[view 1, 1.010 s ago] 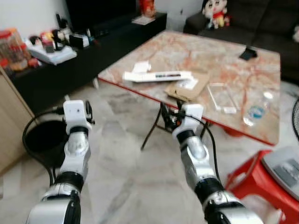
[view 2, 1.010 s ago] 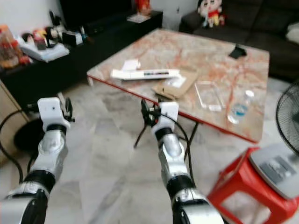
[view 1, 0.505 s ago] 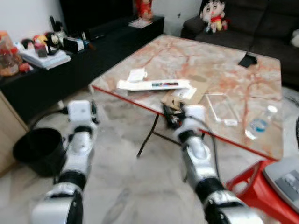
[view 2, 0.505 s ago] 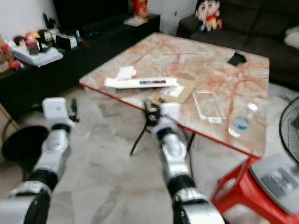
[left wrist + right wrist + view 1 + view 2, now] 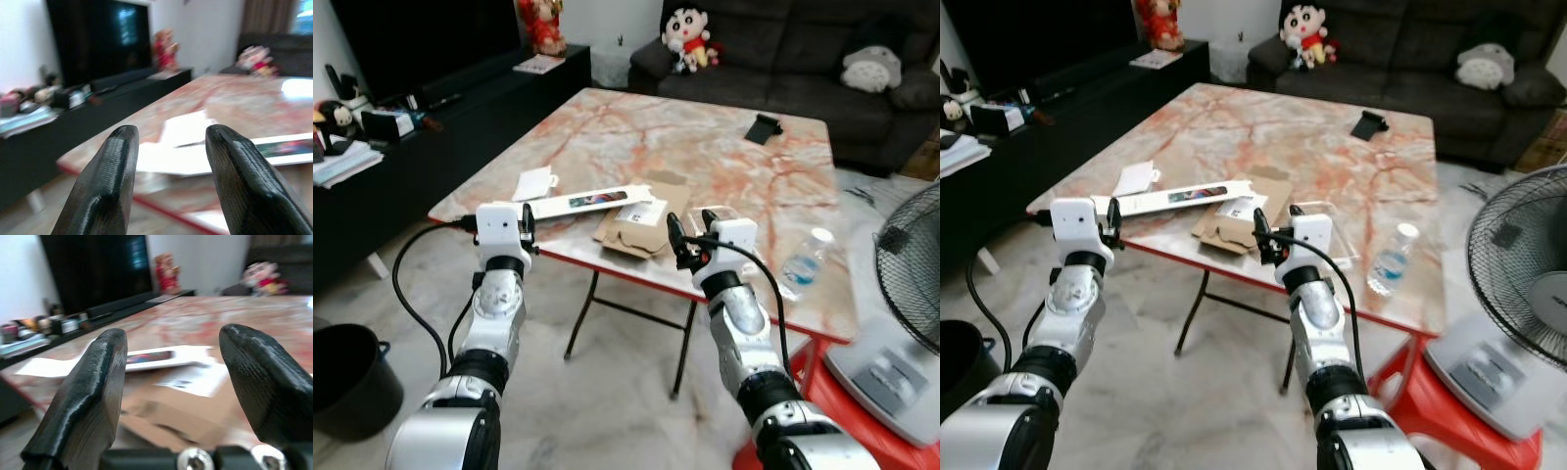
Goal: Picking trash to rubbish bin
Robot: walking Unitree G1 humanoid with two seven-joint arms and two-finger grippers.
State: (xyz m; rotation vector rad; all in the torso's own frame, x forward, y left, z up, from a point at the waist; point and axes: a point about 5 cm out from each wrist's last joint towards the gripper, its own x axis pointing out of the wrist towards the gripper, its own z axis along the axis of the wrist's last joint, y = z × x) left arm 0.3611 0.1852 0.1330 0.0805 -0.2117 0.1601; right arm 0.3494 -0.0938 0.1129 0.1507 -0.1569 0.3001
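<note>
Right wrist view, cardboard box [image 5: 181, 406] beyond spread right gripper [image 5: 171, 396] fingers.

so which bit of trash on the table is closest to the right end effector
The flattened brown cardboard box, lying at the table's near edge just ahead of the right end effector. The long white box and plastic bottle sit farther off.

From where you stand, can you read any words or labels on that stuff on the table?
None readable.
Long white box: dark printed strip, too blurred.
Cardboard box: white label, too small.
Water bottle: blue label, too blurred.
</note>
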